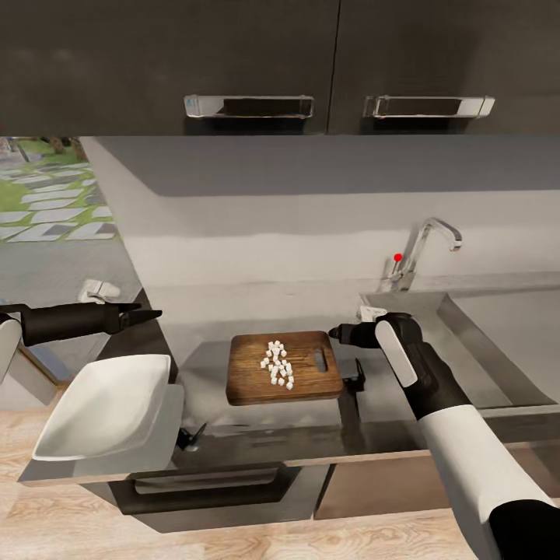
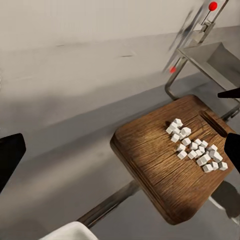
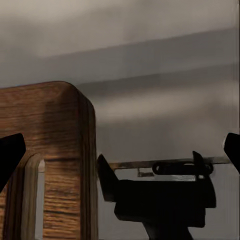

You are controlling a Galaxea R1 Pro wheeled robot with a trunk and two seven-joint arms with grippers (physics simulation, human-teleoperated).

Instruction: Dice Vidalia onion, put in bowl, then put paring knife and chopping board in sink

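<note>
Nearest the counter edge, bowl sits empty at left. Chopping board mid-countertop carries diced onion. Right gripper at board's handle end, fingers apart. Left gripper fingers: cannot tell. Sink far right.

Head view high, facing counter, wrist views close, all sharing the chopping board

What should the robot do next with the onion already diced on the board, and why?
Probably close the right tool on the chopping board's handle end: the diced onion sits there, the bowl looks empty, and the tool's open fingers flank that edge.
</note>
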